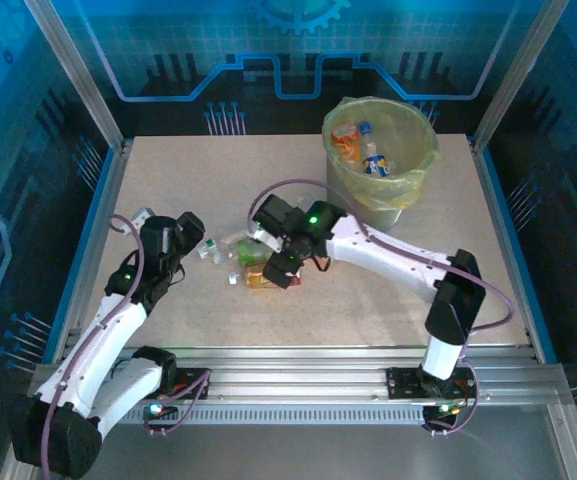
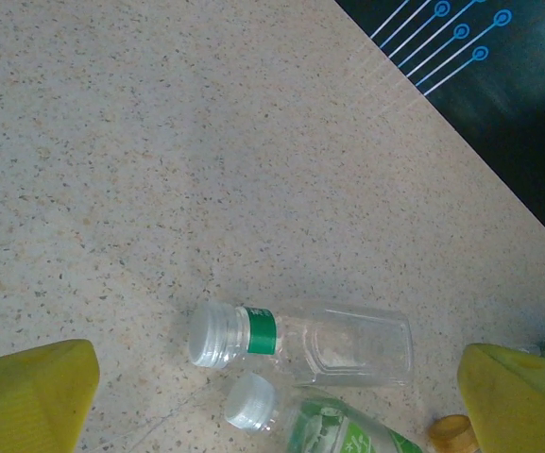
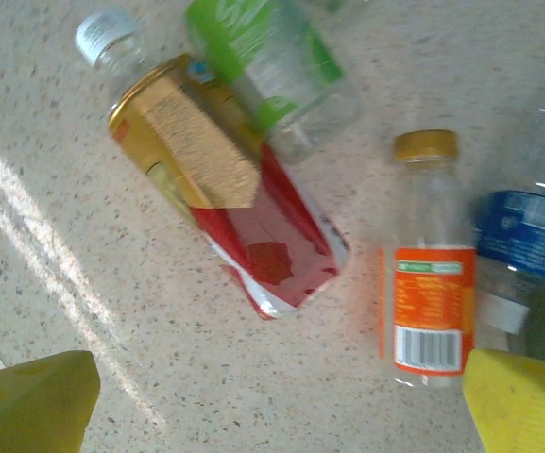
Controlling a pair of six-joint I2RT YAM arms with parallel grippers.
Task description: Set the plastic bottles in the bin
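A: While the left gripper [image 2: 274, 401] stands wide apart and empty, what lies near it?
B: A clear plastic bottle with a green band [image 2: 319, 342], just ahead.
A: And the right gripper [image 3: 272, 396]?
B: Also spread and empty, with a red-and-gold labelled bottle [image 3: 225, 208] ahead. Far beyond it, the round bin with a yellowish bag [image 1: 408, 185] holds bottles [image 1: 348, 142].

Quick count: one bin [image 1: 388, 197] holding two, an orange-labelled bottle [image 1: 346, 142] and a blue-capped bottle [image 1: 372, 158]. Right wrist view has four on the table [image 3: 281, 396]: red bottle [image 3: 253, 236], green bottle [image 3: 272, 57], orange bottle [image 3: 430, 283], blue bottle [image 3: 527, 236]. Left wrist view adds a clear bottle [image 2: 348, 344].
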